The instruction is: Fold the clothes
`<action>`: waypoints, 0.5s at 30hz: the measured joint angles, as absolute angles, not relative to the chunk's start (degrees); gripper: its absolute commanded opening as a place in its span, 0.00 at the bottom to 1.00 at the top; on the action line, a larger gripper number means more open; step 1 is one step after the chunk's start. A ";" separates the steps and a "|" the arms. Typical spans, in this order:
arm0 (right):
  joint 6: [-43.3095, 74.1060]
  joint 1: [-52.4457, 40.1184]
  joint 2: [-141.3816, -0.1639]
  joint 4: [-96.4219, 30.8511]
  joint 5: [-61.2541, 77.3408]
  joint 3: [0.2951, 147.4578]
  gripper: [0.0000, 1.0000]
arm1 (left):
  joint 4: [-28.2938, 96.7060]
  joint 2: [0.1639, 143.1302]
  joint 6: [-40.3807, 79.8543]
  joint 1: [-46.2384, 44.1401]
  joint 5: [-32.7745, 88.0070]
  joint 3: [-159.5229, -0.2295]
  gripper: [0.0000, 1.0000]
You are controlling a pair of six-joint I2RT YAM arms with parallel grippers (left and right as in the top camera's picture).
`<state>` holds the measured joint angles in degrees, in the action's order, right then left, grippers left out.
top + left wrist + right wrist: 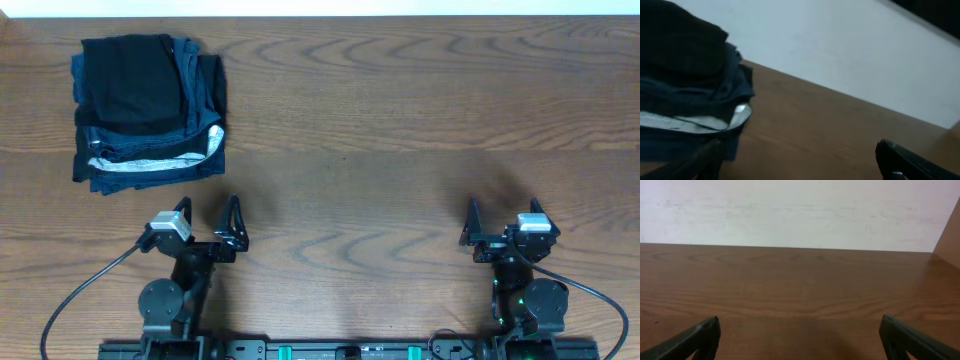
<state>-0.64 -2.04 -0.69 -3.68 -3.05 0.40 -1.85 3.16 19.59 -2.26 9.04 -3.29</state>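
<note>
Overhead, left jaws: released and wide, gripping nothing, my left fingers [233,218] parted at the near left of the surface [380,130].
Overhead, right jaws: spread just as wide and empty, at the near right.
Overhead, black T-shirt [125,80]: folded flat on top of the dark blue folded garments [205,95] at the far left, well apart from both my jaws.
Overhead, white-striped edge [150,162]: on the near side of that pile.
Left wrist, pile: fills the left of the view, with the black T-shirt on top and the blue layers and striped edge beneath it; one dark finger shows at lower right, another blurred at lower left.
Right wrist, right fingers [695,337]: one in each bottom corner, wood grain between them, pale wall [800,210] beyond.
</note>
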 measured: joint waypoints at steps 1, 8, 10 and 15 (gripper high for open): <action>-0.64 -2.04 -0.69 -3.68 -3.05 0.40 0.99 | -1.89 3.09 19.16 -2.57 8.05 -2.90 0.98; -0.64 -2.04 -0.69 -3.70 -3.05 0.40 0.99 | 1.02 0.93 14.24 -2.85 2.37 -0.73 0.98; -0.64 -2.04 -0.69 -3.68 -3.05 0.40 0.99 | 1.30 0.73 11.64 -2.85 2.13 -0.82 0.98; -0.64 -2.04 -0.69 -3.68 -3.05 0.40 0.99 | 1.43 0.71 4.12 -2.90 1.87 -0.89 0.98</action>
